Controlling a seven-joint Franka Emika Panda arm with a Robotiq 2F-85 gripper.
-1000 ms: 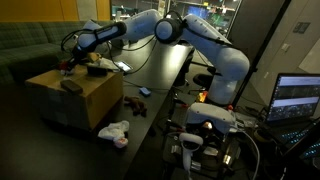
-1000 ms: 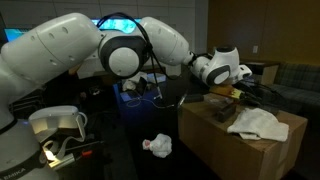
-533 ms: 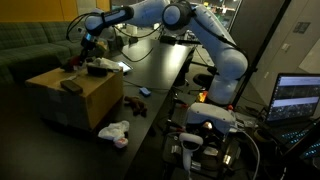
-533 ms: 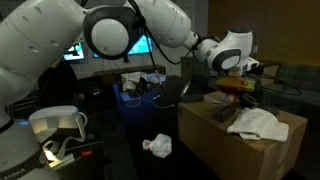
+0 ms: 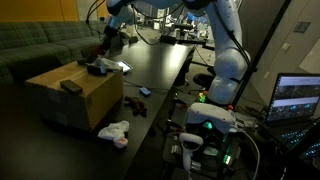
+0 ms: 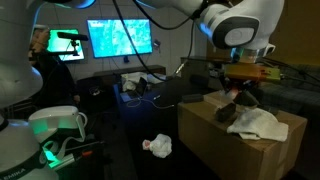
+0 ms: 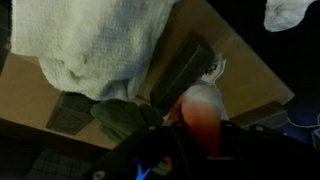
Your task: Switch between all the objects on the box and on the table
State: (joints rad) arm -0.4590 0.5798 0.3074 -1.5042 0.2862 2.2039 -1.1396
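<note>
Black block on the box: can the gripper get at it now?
Probably not yet: the gripper is shut on the red soft thing above the box. The black block lies uncovered on top, so the way looks free once the gripper is emptied.

The red soft thing (image 7: 200, 115) hangs aloft; white rag (image 6: 258, 123), black block (image 5: 70, 87) lie on tan box (image 5: 82, 108).

An exterior view looks from a raised spot at the near end along the long surface (image 5: 165, 70) with the box (image 5: 75, 100) at left, an exterior view sits low facing the box (image 6: 240, 150) at right, both sharing it, while the wrist view looks down close onto its top.
</note>
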